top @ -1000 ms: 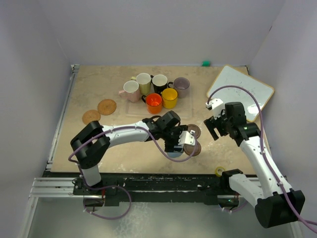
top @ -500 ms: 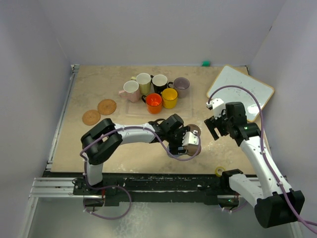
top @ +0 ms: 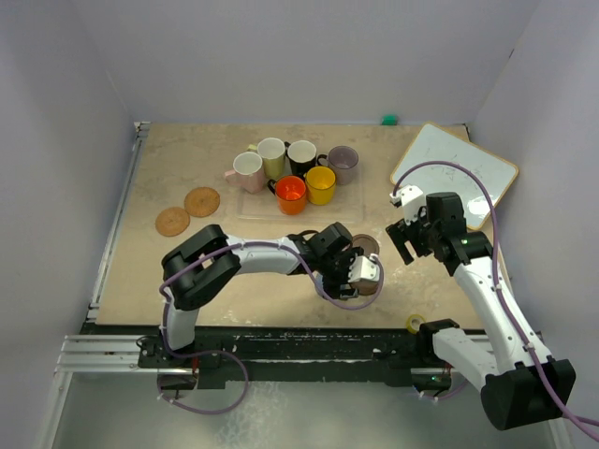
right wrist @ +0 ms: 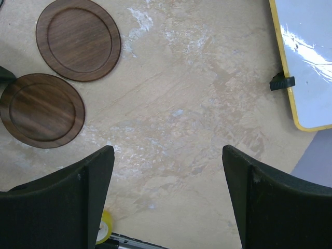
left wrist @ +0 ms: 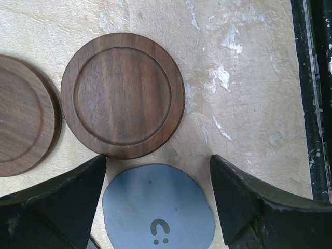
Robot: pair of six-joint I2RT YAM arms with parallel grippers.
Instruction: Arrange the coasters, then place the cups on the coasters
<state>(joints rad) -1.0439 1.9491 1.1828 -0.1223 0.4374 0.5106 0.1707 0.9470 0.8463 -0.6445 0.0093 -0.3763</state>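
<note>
In the left wrist view my left gripper [left wrist: 158,162] hangs open over a blue-grey coaster [left wrist: 158,207], which lies flat on the table between the two fingers. Just beyond it lie two dark brown coasters [left wrist: 123,95] [left wrist: 23,129]. From above, the left gripper [top: 356,277] covers most of this group; one dark brown coaster [top: 367,245] shows. Two orange-brown coasters [top: 201,201] [top: 172,221] lie at the left. The cups [top: 290,173] stand clustered at the back centre. My right gripper [top: 403,241] hovers open and empty [right wrist: 168,150], right of the dark brown coasters [right wrist: 78,39] [right wrist: 41,110].
A yellow-framed whiteboard [top: 456,173] lies tilted at the back right. A small yellow tape roll [top: 415,324] sits by the near table edge [top: 281,323], close to the black rail. A small green object [top: 389,120] rests by the back wall.
My left arm has swung right and toward the near edge, bringing its gripper over the blue-grey coaster beside the dark brown ones. The right arm has not moved.
</note>
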